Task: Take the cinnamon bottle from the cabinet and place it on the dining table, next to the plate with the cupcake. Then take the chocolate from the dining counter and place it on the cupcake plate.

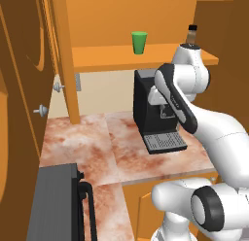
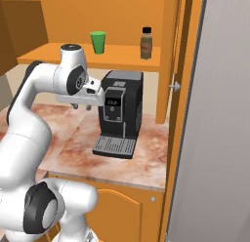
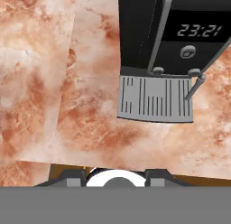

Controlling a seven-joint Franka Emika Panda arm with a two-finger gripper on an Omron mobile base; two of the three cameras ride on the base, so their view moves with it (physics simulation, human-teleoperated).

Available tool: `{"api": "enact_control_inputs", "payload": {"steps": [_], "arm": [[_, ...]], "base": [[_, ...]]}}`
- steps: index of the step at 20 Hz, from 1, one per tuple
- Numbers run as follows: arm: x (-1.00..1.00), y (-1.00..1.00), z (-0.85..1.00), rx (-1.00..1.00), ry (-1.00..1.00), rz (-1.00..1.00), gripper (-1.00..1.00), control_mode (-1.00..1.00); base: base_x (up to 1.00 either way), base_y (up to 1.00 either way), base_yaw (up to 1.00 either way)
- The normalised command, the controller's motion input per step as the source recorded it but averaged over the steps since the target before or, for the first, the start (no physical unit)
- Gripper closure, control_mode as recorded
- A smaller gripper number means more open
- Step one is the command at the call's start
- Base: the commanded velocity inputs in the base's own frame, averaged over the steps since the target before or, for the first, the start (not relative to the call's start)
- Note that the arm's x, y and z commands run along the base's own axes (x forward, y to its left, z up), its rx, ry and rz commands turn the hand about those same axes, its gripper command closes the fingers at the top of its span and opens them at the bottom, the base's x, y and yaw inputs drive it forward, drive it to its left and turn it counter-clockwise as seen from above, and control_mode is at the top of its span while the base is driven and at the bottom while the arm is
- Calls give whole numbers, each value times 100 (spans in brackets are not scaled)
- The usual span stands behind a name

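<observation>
One bottle and one cup on the cabinet shelf.
The cinnamon bottle (image 2: pixel 146 42) stands upright on the open cabinet (image 2: pixel 122 55) shelf, well apart from one green cup (image 2: pixel 98 42); below sits one coffee machine (image 2: pixel 119 111). The gripper (image 2: pixel 81 107) hangs open and empty over the counter (image 2: pixel 146 158).

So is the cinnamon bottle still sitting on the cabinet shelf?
Yes, the cinnamon bottle stands upright on the cabinet shelf, to the right of the green cup.

cinnamon bottle (image 1: pixel 192 35) lower half hidden behind arm, label perhaps too small
</observation>
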Motion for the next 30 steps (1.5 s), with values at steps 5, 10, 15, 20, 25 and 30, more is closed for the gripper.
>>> {"api": "enact_control_inputs", "payload": {"steps": [5, 10, 15, 20, 25, 30], "arm": [[-19, 0, 0, 0, -11, 0, -100, -100], [-42, 0, 12, -3, -65, -9, -100, -100], [-22, -11, 25, -1, -40, -13, -100, -100], [1, -4, 31, 0, -36, -19, -100, -100], [24, -20, 36, 0, -33, -6, -100, -100], [28, -30, 41, 0, -21, 0, -100, -100]], "base": [[0, 0, 0], [0, 0, 0], [0, 0, 0], [0, 0, 0], [0, 0, 0], [0, 0, 0]]}}
